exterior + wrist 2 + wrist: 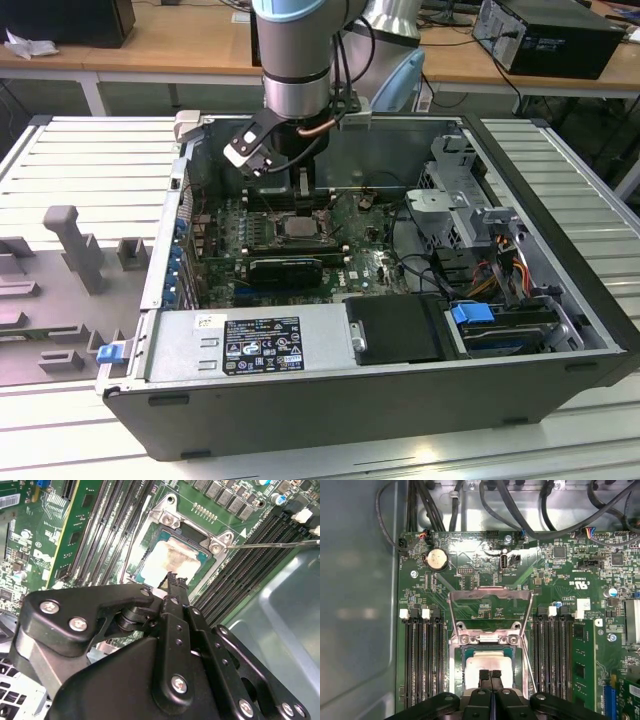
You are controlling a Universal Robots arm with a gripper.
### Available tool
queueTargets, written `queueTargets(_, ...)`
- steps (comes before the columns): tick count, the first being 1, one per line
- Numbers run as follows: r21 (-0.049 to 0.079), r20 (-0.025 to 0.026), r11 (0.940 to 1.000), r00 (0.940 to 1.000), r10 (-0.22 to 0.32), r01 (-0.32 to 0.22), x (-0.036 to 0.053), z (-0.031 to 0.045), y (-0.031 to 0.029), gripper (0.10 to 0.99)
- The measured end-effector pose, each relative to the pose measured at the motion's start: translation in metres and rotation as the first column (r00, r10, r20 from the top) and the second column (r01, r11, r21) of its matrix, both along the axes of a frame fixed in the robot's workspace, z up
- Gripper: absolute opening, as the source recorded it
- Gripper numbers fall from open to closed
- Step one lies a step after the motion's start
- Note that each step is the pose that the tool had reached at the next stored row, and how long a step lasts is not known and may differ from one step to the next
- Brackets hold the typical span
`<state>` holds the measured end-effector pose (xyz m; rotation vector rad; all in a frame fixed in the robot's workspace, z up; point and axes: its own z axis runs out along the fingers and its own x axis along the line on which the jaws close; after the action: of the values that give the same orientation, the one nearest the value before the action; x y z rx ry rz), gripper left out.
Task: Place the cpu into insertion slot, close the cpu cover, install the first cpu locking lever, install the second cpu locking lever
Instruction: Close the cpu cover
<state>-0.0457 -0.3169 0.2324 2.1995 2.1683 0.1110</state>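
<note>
The gripper [490, 676] is being held closed and empty just above the cpu [490, 660], seated in the insertion slot [456, 655]. The cpu cover [490, 592] is standing open beyond it; the cpu could be scratched by a downward slip.

We note ribbed grey metal workbench [90, 160] across foreground. Light wooden desks on white legs [180, 45] behind. Black boxy case [545, 35] on desk, exterior view's right. Even light.

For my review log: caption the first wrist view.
Hand shut above the cpu lying in the insertion slot, cpu cover open.
</note>
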Motion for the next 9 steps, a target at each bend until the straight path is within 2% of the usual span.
queueTargets(9, 0.000, 0.0000, 1.0000, 1.0000, -0.004, 0.004, 0.0000, 0.0155, 0.0000, 0.106)
